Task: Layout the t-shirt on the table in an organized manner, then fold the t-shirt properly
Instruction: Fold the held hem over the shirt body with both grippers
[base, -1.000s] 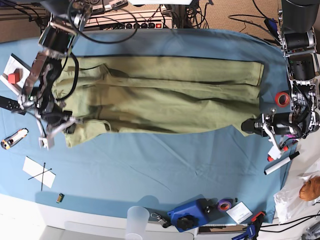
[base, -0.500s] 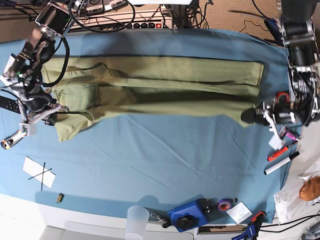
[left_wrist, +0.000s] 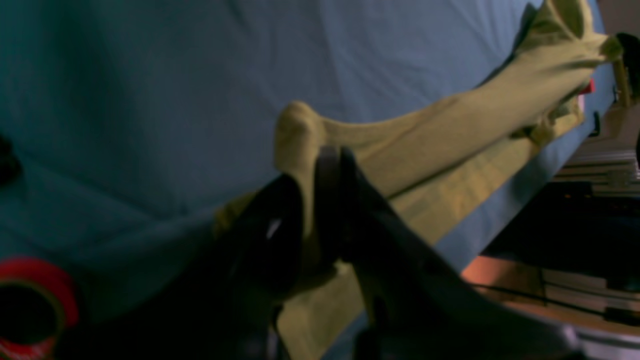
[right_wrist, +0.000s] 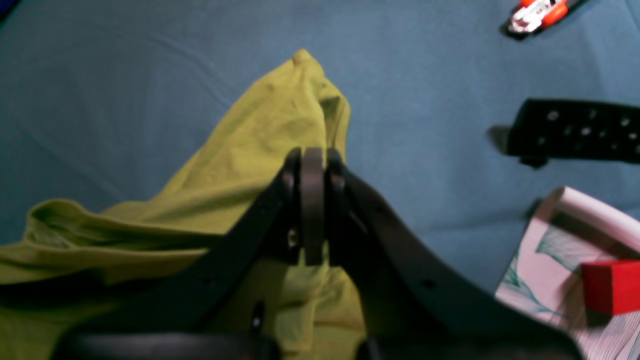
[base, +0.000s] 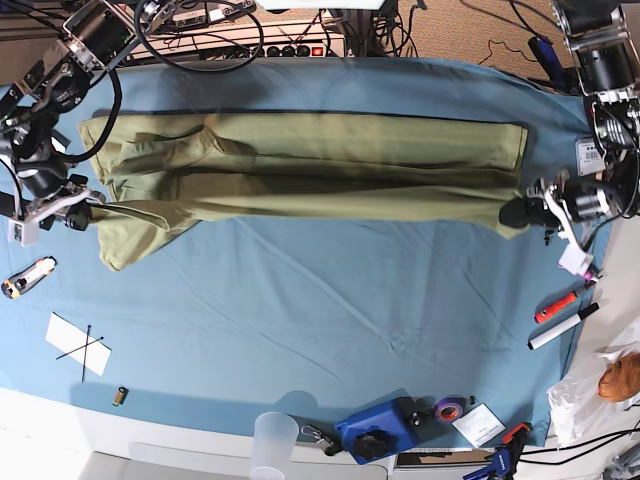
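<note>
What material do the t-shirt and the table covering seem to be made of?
The t-shirt: olive, matte, soft knit, probably cotton; it drapes and sags where each pincer lifts it. The table covering: light blue woven cloth, matte, judging by its fine creases.

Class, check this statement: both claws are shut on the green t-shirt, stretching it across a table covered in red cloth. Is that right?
Not quite: the cloth on the table is light blue, not red, as the base view shows. The rest stands: the left claw and the right claw are each shut on the t-shirt, stretching it across.
</note>
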